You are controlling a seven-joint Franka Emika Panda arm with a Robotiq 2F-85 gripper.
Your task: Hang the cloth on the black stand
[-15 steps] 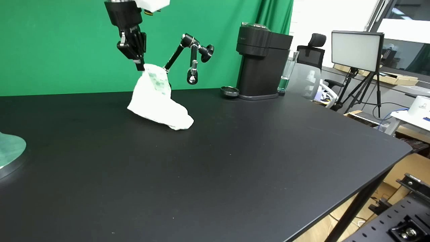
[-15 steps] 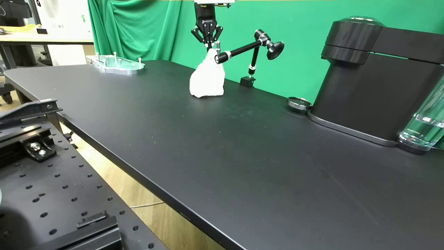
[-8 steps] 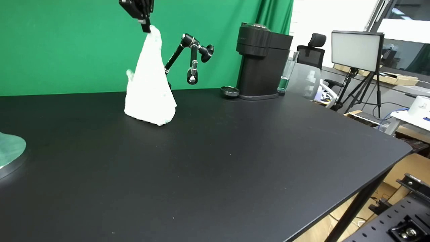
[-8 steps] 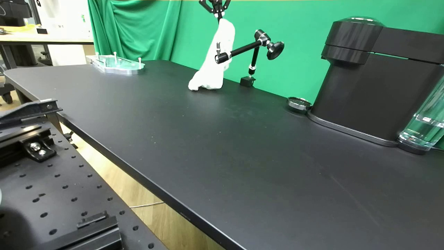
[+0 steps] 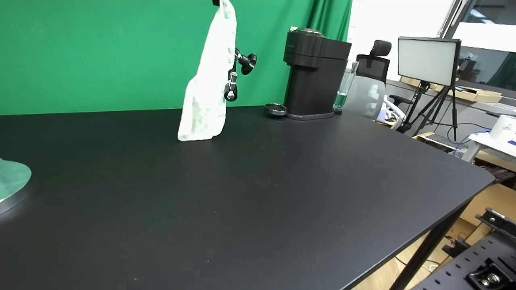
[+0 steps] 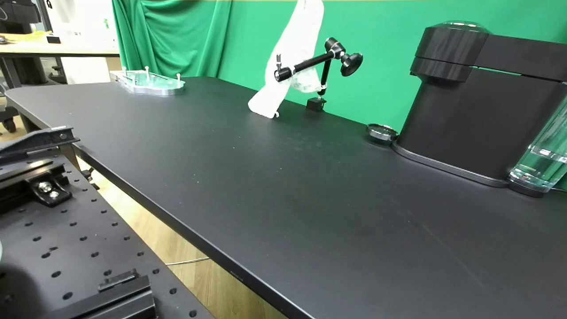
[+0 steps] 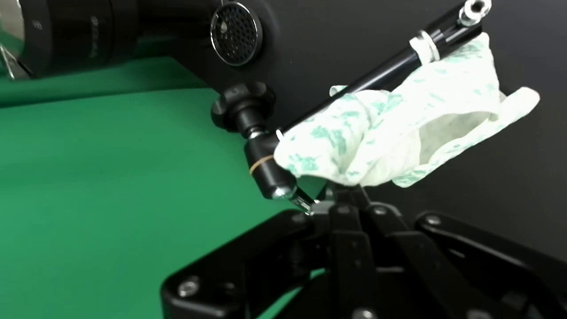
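My black two-finger gripper (image 7: 352, 192) pinches the green-printed white cloth (image 7: 381, 130); I should cross the black jointed stand (image 7: 382, 79) toward eleven o'clock in wrist view before releasing.

The black, jointed pincer (image 7: 350, 195) carries round silver screws (image 7: 189, 287).

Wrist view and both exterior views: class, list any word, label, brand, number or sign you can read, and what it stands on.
No text can be read.
Black round-topped coffee machine: pale lettering, too blurred in the wrist view.
White rounded container: dark mark, too small.
Black flat table: faint edge marking, too small.
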